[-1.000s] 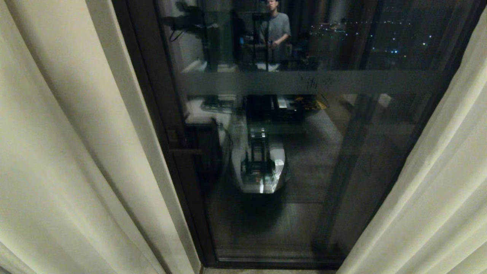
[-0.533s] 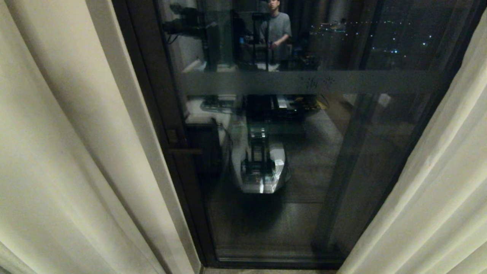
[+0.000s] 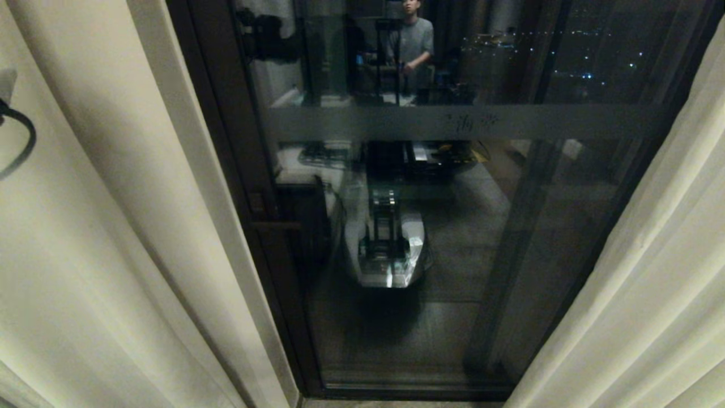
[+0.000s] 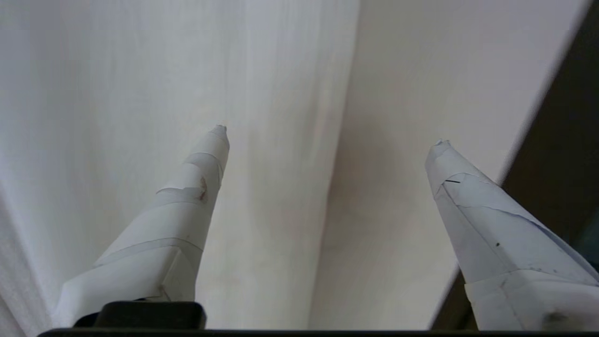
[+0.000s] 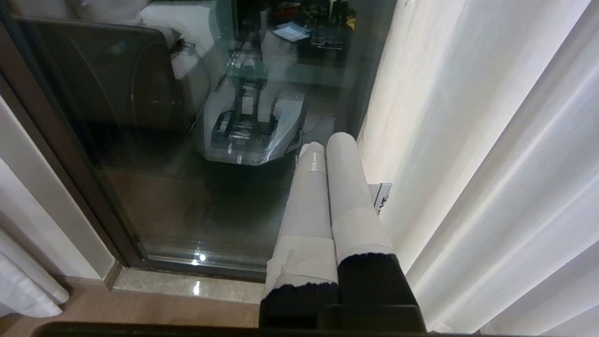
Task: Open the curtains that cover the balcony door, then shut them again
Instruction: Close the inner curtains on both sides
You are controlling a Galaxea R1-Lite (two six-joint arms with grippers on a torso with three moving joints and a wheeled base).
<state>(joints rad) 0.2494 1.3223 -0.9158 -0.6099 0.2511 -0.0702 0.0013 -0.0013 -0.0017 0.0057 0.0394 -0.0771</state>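
The curtains hang drawn apart: the left curtain panel (image 3: 85, 226) and the right curtain panel (image 3: 651, 283) flank the bare balcony door (image 3: 453, 255) with its dark frame (image 3: 226, 141). My left gripper (image 4: 328, 135) is open, its taped white fingers spread wide just short of a pleat of the left curtain (image 4: 281, 70), near that panel's inner edge by the dark frame (image 4: 561, 140). Nothing lies between its fingers. A cable of my left arm (image 3: 17, 136) shows at the head view's left edge. My right gripper (image 5: 326, 141) hangs shut and empty beside the right curtain (image 5: 491, 140).
The glass (image 5: 154, 187) reflects my own base and, higher up, a standing person (image 3: 413, 45). A pale stone threshold (image 5: 187, 285) runs along the door's foot, with wooden floor before it. A small white tag (image 5: 381, 194) hangs at the right curtain's edge.
A part of my left arm with its black cable has come into the head view at the left edge, and its dark reflection in the glass has shifted. Curtains and door stand unchanged.
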